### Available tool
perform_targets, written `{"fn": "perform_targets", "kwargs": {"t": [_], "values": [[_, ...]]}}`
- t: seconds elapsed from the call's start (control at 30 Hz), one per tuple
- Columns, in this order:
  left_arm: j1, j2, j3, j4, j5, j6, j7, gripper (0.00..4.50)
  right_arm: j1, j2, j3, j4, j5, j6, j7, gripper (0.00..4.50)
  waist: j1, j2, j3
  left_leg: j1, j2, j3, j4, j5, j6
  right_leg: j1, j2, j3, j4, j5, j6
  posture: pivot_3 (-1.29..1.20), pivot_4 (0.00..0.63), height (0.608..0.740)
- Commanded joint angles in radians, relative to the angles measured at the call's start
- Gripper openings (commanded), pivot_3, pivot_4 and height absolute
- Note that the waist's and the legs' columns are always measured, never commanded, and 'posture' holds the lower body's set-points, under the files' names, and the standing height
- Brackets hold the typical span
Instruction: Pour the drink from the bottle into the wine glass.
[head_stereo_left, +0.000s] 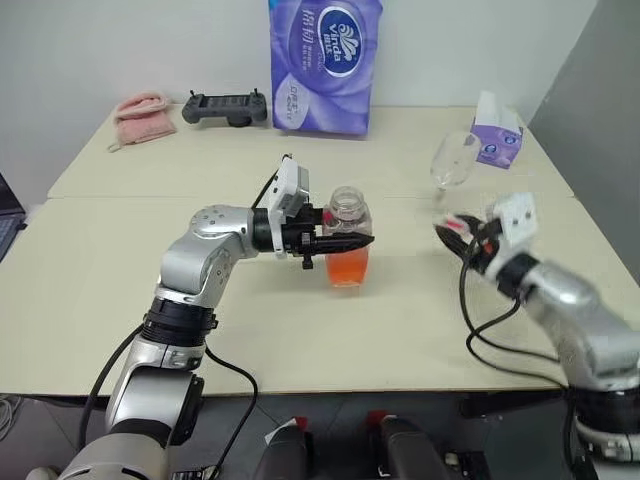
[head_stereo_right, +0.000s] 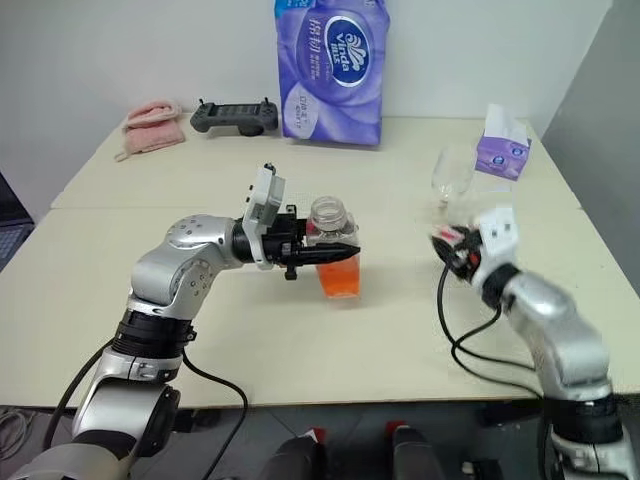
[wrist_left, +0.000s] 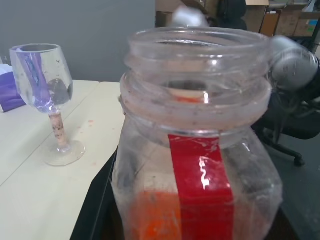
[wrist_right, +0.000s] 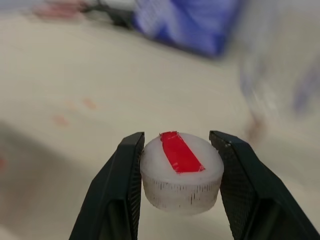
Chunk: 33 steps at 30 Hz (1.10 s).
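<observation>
- Overhead, the left gripper (head_stereo_left: 340, 241) pinches the uncapped bottle (head_stereo_left: 347, 238) upright on the table (head_stereo_left: 120, 260), steadying it; the drink (head_stereo_left: 347, 268) fills its lower part, and the wine glass (head_stereo_left: 455, 162) stands well apart.
- Left wrist: the open mouth faces up, likely ready for pouring.
- Right wrist: the right gripper (wrist_right: 181, 165) squeezes the cap (wrist_right: 181, 170), keeping it clear.
</observation>
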Motion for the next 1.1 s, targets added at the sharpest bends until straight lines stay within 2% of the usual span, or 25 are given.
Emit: {"fn": "perform_targets", "kwargs": {"t": [0.03,0.2,0.47,0.97,1.03,1.1], "values": [[-0.018,-0.002,0.011,-0.043,-0.005,-0.015,0.007,1.74,0.034,0.084,0.012,0.003,-0.093,-0.11,-0.1,1.85,-0.009,0.0,0.0,0.001,0.002,0.001,0.0,0.0,-0.001,0.0,0.001,0.001,0.0,0.0,0.0,0.0,0.15,0.74],[-0.038,-0.015,0.005,-0.034,0.002,-0.02,0.011,1.74,0.016,0.208,0.006,0.108,-0.128,-0.126,-0.171,1.85,-0.008,0.001,0.0,0.003,0.005,0.002,-0.002,0.0,-0.001,0.0,0.008,0.003,-0.001,0.0,0.0,0.0,0.15,0.74],[-0.037,-0.017,0.004,-0.032,0.0,-0.024,0.015,1.74,0.014,0.231,-0.004,0.126,-0.157,-0.124,-0.178,4.47,-0.002,0.001,0.0,0.002,0.004,0.002,-0.001,0.0,-0.001,0.001,0.007,0.003,-0.001,0.0,0.0,0.0,0.15,0.74],[-0.032,-0.027,0.016,-0.029,0.006,-0.033,0.041,1.74,-0.029,0.183,-0.026,0.07,-0.198,-0.105,-0.17,4.47,-0.003,0.001,0.0,0.002,0.004,0.002,-0.001,0.0,0.0,0.001,0.007,0.003,-0.001,0.0,0.0,0.0,0.15,0.74],[-0.026,-0.026,0.028,-0.035,0.007,-0.028,0.068,1.74,-0.043,0.152,-0.029,0.006,-0.162,-0.096,-0.11,4.47,-0.003,0.001,0.0,0.002,0.004,0.003,-0.001,0.0,0.0,0.001,0.007,0.003,-0.001,0.0,0.0,0.0,0.15,0.74],[-0.029,-0.022,0.038,-0.018,0.04,-0.052,0.12,1.74,-0.049,0.083,-0.009,-0.072,-0.095,-0.055,0.018,4.47,-0.003,0.001,0.0,0.002,0.004,0.002,-0.001,0.0,0.0,0.001,0.007,0.003,-0.001,0.0,0.0,0.0,0.15,0.74]]}}
